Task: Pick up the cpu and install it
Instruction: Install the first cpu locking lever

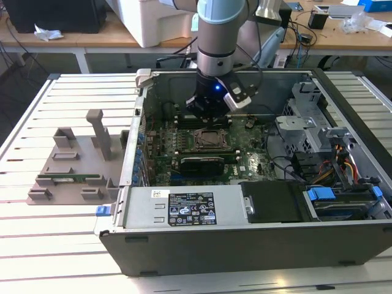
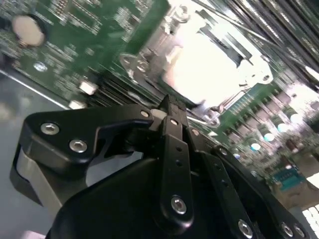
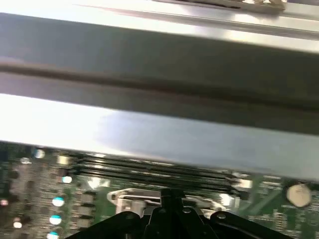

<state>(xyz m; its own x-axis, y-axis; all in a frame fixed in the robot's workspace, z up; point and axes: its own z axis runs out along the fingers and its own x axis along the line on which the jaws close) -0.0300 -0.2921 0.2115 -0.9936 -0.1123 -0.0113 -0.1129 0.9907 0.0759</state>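
White slatted table (image 1: 73, 98) carries one open computer case (image 1: 257, 239) lying on its side, with one grey plastic fixture (image 1: 73, 165) beside it toward the exterior view's left. We see a single robot arm (image 1: 220, 37) reaching down into the case, its gripper (image 1: 208, 110) low over the green motherboard (image 1: 251, 165), just behind the one silvery socket frame (image 1: 211, 141). In the second wrist view the gripper's black fingers (image 2: 172, 129) meet at a narrow tip, and we see the cpu (image 2: 204, 69) just past that tip as one bright, glaring square lying flat inside the metal socket frame, top face up; being square, it shows no long axis. We cannot tell whether the tip touches it. In both wrist views the fingers look drawn together with nothing held between them.
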